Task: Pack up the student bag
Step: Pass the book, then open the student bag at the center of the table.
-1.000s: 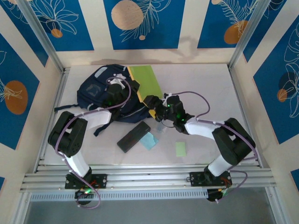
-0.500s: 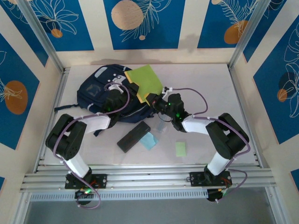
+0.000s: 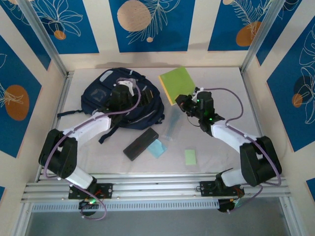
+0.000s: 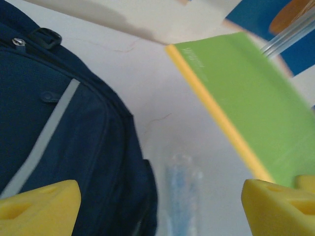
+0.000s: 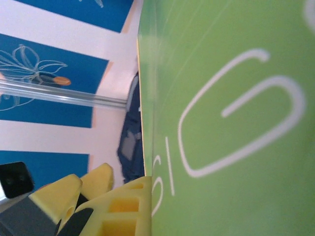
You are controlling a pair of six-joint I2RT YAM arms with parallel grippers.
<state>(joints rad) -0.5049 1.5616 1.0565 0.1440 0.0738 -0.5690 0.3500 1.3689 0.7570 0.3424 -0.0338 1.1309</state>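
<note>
One green book [image 3: 178, 82], edge clamped in right gripper [image 3: 183, 102]; left gripper [image 4: 158, 209] wide over student bag [image 3: 98, 93].

**Two arms, both reaching toward the far half of the table**

- Left arm: base at the near-left edge. Elbow folded out to the left. Forearm runs far and to the right, wrist angled down.
- Left gripper [image 3: 129, 88]: far-left of centre. Jaws spread wide; its yellow fingertips [image 4: 39, 206] sit at the two lower corners of the left wrist view.
- Right arm: base at the near-right edge. Elbow pushed out to the right. Forearm runs far and to the left.
- Right gripper [image 3: 183, 102]: just right of centre. Yellow fingers [image 5: 125, 209] clamped on the near edge of a green notebook [image 3: 177, 83].
</note>
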